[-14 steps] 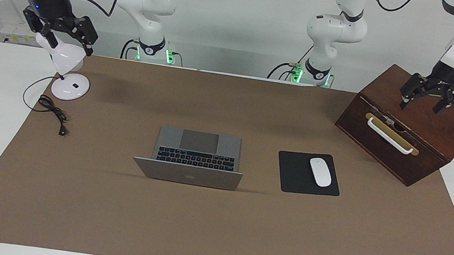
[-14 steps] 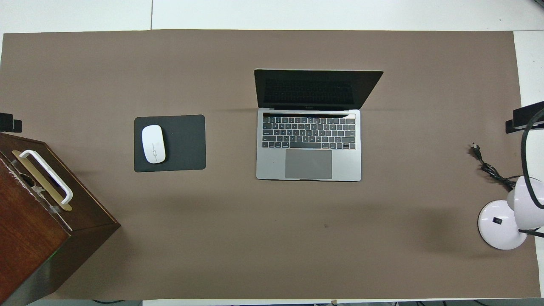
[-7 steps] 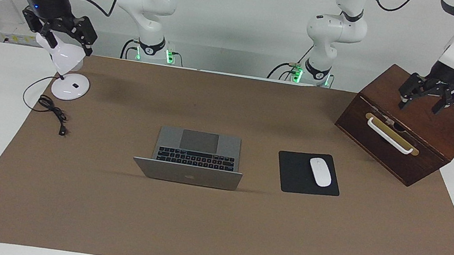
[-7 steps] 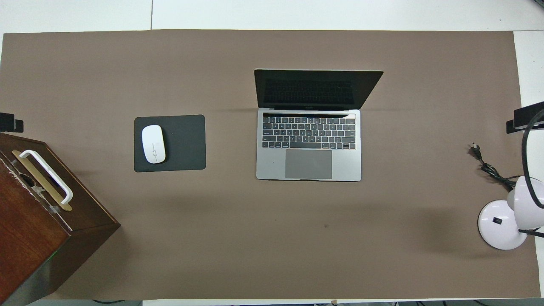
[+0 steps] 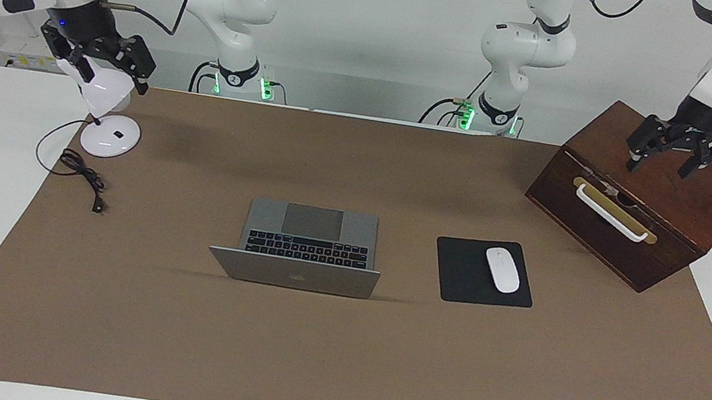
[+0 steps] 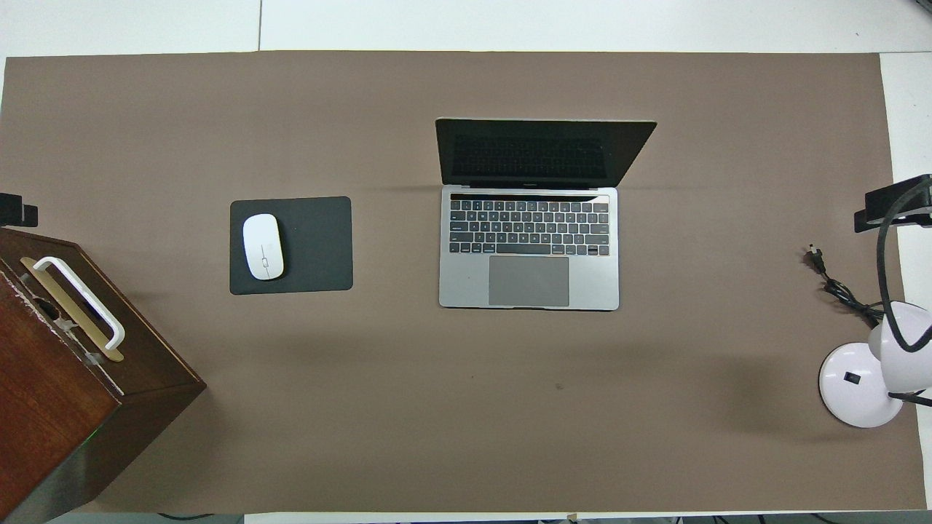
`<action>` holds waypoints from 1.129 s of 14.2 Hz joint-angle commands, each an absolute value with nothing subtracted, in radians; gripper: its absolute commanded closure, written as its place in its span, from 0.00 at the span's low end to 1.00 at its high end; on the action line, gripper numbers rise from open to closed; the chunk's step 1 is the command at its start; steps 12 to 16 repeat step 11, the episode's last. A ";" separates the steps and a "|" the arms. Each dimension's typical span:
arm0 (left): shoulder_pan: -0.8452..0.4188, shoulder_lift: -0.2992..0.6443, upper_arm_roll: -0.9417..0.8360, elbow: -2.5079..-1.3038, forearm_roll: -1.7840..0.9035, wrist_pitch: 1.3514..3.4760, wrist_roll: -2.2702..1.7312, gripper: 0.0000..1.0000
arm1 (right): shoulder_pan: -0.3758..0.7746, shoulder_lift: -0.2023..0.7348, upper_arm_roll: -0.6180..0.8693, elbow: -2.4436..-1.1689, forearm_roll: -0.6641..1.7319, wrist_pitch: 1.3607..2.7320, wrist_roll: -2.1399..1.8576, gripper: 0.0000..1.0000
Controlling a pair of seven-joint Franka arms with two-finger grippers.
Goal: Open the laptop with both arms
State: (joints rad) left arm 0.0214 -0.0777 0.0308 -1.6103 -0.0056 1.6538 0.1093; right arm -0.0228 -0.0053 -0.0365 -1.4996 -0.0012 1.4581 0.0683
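**At table centre, laptop open, both arms standing off**

At the middle of the brown mat (image 6: 364, 407) sits the laptop (image 6: 529, 247), lid raised, keyboard and trackpad bare, dark screen turned toward the robots. It has not shifted over the last second. All I see changing is the right gripper (image 5: 114, 69), which has drifted slightly while hanging over the lamp (image 6: 852, 386), at about four o'clock from the laptop in my overhead view. I read that as the opening done and the arms idling clear.

At nine o'clock lies the mouse pad (image 6: 313, 244) with the mouse (image 6: 262, 246) on it. At eight o'clock stands the wooden box (image 6: 65, 393); the left gripper (image 5: 659, 164) hangs over it, released and empty. The right gripper's fingers are also spread and carry nothing.

From overhead both grippers are only black slivers at the frame edges. The right gripper overlaps the lamp head when seen from across; whether they touch I cannot tell. Nor can I tell whether the screen is powered.
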 commanded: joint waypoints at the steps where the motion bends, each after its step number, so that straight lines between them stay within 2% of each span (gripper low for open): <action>1: 0.018 -0.083 0.034 -1.618 -0.003 1.660 0.097 0.00 | -0.021 -0.021 -0.037 -1.528 -0.020 1.486 0.084 0.00; 16: 0.020 -0.083 0.034 -1.620 -0.003 1.661 0.097 0.00 | -0.021 -0.011 -0.037 -1.529 -0.020 1.499 0.086 0.00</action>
